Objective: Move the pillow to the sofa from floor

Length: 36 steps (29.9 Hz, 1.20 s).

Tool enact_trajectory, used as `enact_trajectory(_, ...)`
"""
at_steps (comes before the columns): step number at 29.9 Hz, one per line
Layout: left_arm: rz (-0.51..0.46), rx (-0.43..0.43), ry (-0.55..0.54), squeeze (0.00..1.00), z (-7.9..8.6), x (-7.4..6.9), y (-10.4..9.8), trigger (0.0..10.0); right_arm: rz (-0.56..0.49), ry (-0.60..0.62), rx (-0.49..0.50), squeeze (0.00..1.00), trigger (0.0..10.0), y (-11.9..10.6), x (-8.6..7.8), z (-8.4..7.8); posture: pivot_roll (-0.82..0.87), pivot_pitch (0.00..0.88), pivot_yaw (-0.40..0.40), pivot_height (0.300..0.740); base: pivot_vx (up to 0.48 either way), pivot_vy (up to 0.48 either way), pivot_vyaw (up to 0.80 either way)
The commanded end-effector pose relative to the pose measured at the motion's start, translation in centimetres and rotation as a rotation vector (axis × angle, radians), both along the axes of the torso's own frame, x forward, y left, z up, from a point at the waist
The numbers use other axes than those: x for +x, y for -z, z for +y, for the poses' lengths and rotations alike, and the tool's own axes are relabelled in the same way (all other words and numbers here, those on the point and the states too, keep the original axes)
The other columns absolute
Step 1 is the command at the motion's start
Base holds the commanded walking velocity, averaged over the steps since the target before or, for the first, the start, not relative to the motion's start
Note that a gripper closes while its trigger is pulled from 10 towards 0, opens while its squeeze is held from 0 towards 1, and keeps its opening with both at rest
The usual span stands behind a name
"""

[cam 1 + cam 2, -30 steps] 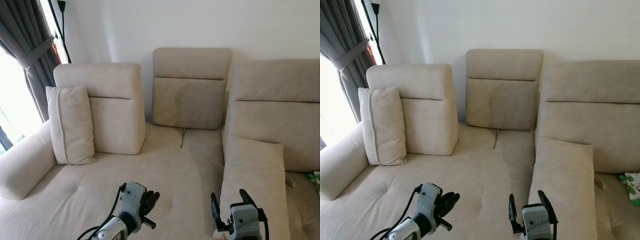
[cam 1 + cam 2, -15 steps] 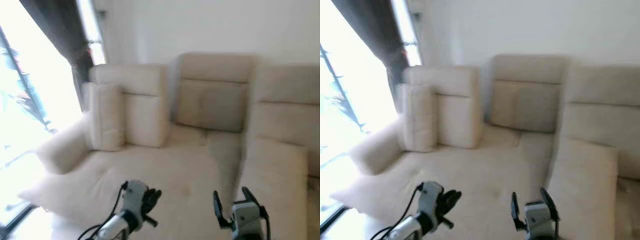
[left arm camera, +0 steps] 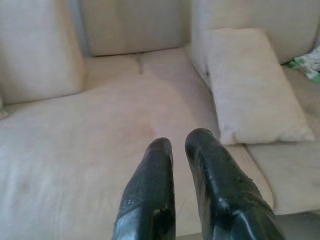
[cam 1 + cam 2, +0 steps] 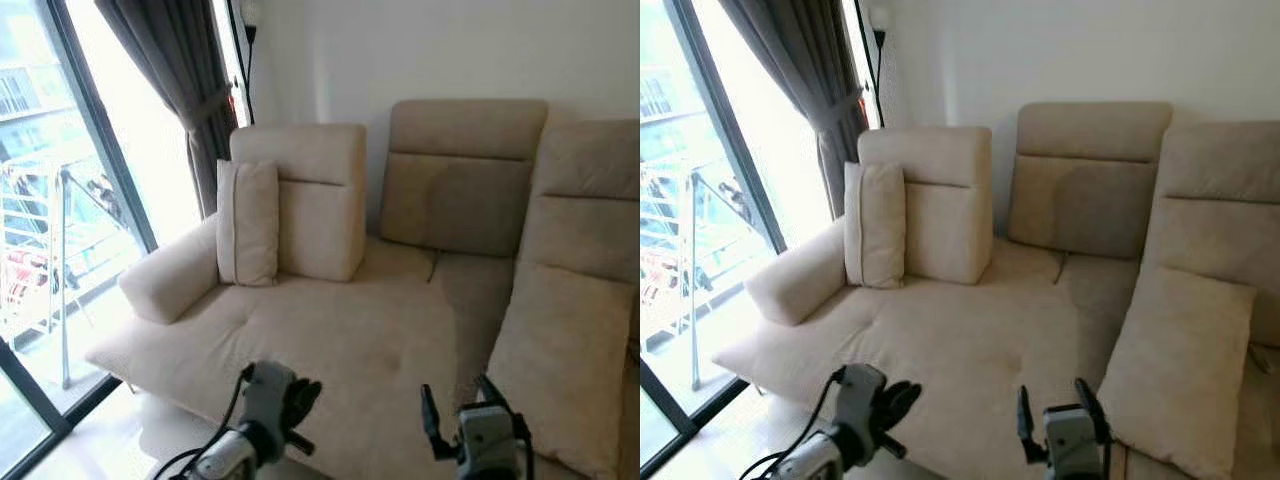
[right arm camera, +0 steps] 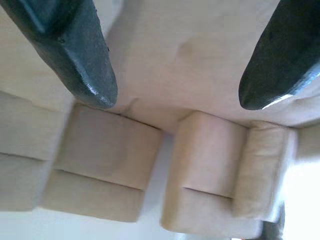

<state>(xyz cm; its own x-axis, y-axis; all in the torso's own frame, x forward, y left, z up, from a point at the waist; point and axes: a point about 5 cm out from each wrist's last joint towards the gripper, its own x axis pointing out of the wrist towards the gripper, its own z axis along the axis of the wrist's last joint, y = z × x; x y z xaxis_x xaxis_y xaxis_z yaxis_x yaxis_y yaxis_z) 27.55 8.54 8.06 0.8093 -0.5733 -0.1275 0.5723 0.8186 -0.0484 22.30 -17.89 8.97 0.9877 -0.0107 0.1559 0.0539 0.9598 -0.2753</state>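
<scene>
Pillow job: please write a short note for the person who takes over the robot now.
Left gripper: fingers together, holding nothing, low in front of the sofa.
Right gripper: open, holding nothing, beside it.
Two pillows are on the sofa: one upright against the left back cushion, one lying on the right seat.
I cannot tell from this whether the job is done; check the floor for a pillow first.

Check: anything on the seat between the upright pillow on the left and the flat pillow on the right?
Nothing: in the left eye view, bare sofa seat runs between the upright pillow and the flat pillow.
</scene>
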Motion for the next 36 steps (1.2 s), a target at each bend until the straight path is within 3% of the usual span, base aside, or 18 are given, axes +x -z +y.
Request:
enact_trajectory(1,0.018,-0.004,-0.025,0.0,0.79,0.02,0.35,10.0,-0.001,-0.017,0.005,0.0,10.0,0.12,0.08,0.53,-0.1,0.0,0.094,0.74,0.0,0.0,0.0)
enact_trajectory(7,0.018,-0.004,-0.026,0.0,0.83,0.05,0.33,10.0,0.004,-0.01,0.034,0.0,10.0,0.2,0.11,0.41,-0.09,0.0,0.095,0.74,0.0,0.0,-0.17)
enact_trajectory(31,0.015,0.0,-0.028,0.0,0.98,0.1,0.33,10.0,0.015,-0.006,0.054,0.0,10.0,0.41,0.5,0.43,-0.09,0.0,0.097,0.74,0.0,0.0,-0.8)
enact_trajectory(36,0.015,-0.002,-0.029,0.0,1.0,0.06,0.33,10.0,0.023,-0.017,0.046,0.0,10.0,0.49,0.54,0.5,-0.09,0.0,0.095,0.74,0.0,0.0,-0.11)
